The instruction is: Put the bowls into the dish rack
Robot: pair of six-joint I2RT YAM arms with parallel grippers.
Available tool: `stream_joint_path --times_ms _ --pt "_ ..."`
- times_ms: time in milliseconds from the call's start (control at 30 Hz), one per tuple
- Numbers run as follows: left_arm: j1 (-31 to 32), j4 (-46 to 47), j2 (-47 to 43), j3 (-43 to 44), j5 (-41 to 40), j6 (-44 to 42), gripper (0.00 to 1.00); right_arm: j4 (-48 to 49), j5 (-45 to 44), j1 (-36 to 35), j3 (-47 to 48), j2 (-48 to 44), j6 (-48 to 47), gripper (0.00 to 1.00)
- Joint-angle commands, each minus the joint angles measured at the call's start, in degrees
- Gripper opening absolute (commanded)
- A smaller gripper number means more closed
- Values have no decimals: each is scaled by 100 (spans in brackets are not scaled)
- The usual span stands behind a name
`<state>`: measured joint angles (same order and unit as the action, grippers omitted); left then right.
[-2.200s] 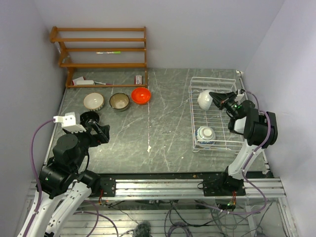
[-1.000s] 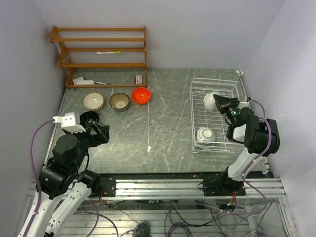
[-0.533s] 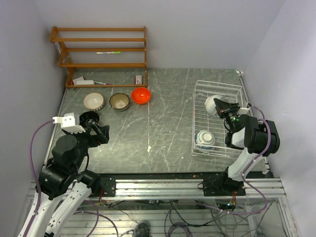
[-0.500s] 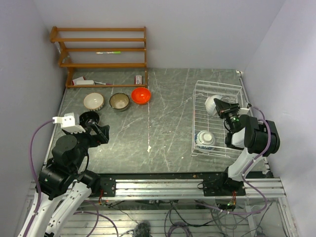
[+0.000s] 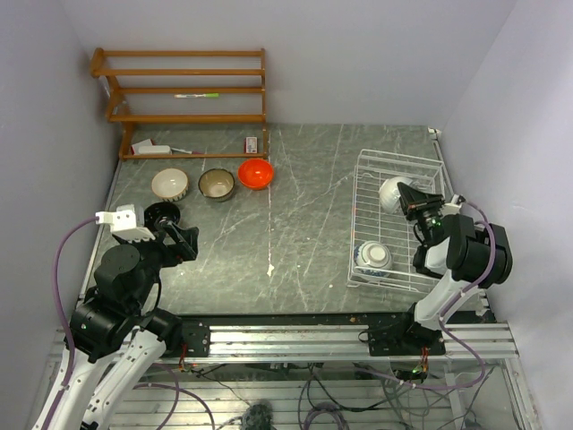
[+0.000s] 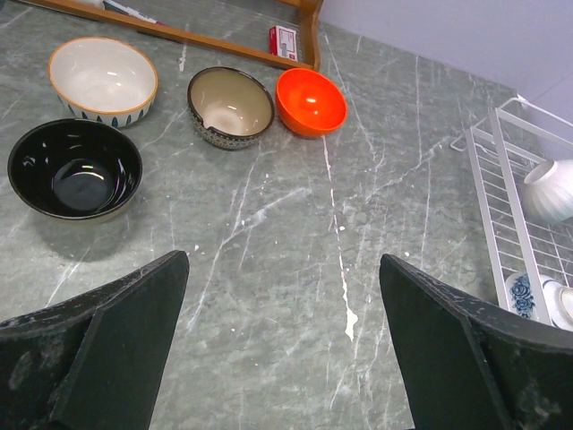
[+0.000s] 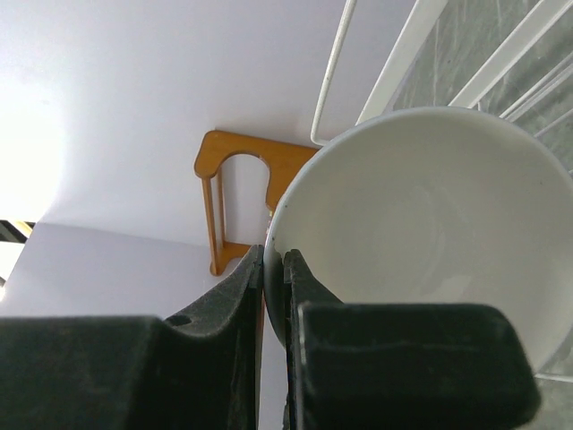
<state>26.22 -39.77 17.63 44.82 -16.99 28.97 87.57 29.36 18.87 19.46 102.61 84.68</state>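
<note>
Clamped thin on the rim of the plain white round bowl (image 7: 421, 224) with the right claw (image 7: 273, 269), inside the far half of the white wire dish rack (image 5: 398, 154). Could slip and clatter, or drag the light rack, if released tilted. Left claw (image 6: 282, 262) spread wide, empty.

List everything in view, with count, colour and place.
table: one, grey
wooden shelf: one, brown, far left
small box: one, red, shelf's foot
dish rack: one, white wire, right side
orange-red bowl: one, beside shelf
tan-brown bowl: one, left of that
cream-white bowl: one, further left
black bowl: one, just nearer
blue-and-white bowl: one, rack's near end
white bowl: one, rack's far end, gripped
left gripper: one, black, open, left side
right gripper: one, black, shut on white bowl
</note>
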Motion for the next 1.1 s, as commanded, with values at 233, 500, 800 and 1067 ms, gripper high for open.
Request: stream_joint_path --times_ms 233,500,800,1067 --pt "48 48 3 96 -111 12 99 -592 632 620 -616 337 -355 3" --pt "50 48 -25 94 -129 14 99 239 1352 607 -5 566 183 0" --pt "50 31 -79 105 -194 34 99 -1676 814 -231 1114 -383 -208 0" --pt "50 39 -28 104 -153 14 99 -591 422 -679 1341 707 716 0"
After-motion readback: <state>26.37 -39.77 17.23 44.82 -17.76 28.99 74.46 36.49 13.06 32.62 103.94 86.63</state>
